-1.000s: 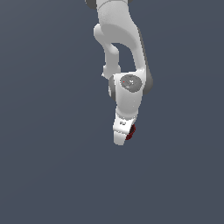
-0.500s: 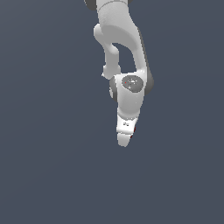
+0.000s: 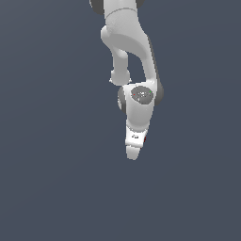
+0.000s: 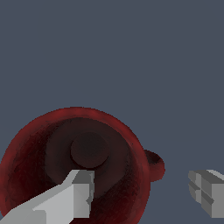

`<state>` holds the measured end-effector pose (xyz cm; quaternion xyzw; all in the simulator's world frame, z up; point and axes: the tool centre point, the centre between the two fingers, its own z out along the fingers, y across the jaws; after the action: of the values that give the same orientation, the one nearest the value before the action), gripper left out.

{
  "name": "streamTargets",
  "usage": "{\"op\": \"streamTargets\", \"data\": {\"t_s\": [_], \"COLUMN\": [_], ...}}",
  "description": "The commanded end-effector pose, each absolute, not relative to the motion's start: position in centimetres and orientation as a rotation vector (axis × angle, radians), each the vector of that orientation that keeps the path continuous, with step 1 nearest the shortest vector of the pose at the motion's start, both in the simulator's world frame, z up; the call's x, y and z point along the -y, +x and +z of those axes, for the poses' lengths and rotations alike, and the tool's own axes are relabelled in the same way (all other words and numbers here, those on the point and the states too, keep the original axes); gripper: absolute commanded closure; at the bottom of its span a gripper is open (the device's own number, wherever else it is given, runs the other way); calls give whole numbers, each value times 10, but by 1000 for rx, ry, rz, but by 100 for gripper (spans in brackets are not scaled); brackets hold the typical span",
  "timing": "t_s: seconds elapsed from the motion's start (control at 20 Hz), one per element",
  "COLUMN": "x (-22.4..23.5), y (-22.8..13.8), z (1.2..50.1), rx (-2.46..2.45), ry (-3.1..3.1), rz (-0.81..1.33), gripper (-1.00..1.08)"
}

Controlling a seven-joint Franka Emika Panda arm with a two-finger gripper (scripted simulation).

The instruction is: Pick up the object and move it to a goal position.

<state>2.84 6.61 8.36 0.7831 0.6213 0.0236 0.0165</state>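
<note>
1. The small dark red mug with a side handle [image 4: 74, 168] sits directly under the wrist camera, its round mouth and dark inside facing up. In the exterior view it is almost wholly hidden behind the arm; only a sliver of red shows at the hand's edge.
2. The white two-fingered gripper [image 4: 144, 192] is spread wide and holds nothing. One finger [image 4: 70, 197] appears over the mug's opening, the other [image 4: 209, 192] hangs beyond the handle [image 4: 155, 165].
3. Risk, as I judge it: closing from here would pinch one wall plus the handle, an uneven hold that could twist or tip the mug.
4. Descending carelessly could land a fingertip on the rim and shove the mug aside.
5. The plain grey-blue floor [image 3: 47, 179] shows no visible goal marker.
</note>
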Motion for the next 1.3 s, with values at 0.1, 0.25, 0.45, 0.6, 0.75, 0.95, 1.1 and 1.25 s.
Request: {"op": "streamTargets", "data": {"t_s": [0.1,0.25,0.45,0.6,0.75,0.95,1.1,1.25], "x": [-66,-66,-66,-66,-65,-62,-56,-46], "y": [28,28,28,28,29,29,27,26], "z": [73,72,72,72,74,80,91,107], "rx": [-1934,-1934,-1934,-1934,-1932,-1932,-1932,-1933], "ry": [2432,2432,2432,2432,2432,2432,2432,2431], "rz": [73,73,73,73,76,76,76,75], "gripper": [-60,108,108,108,108,108,108,108]}}
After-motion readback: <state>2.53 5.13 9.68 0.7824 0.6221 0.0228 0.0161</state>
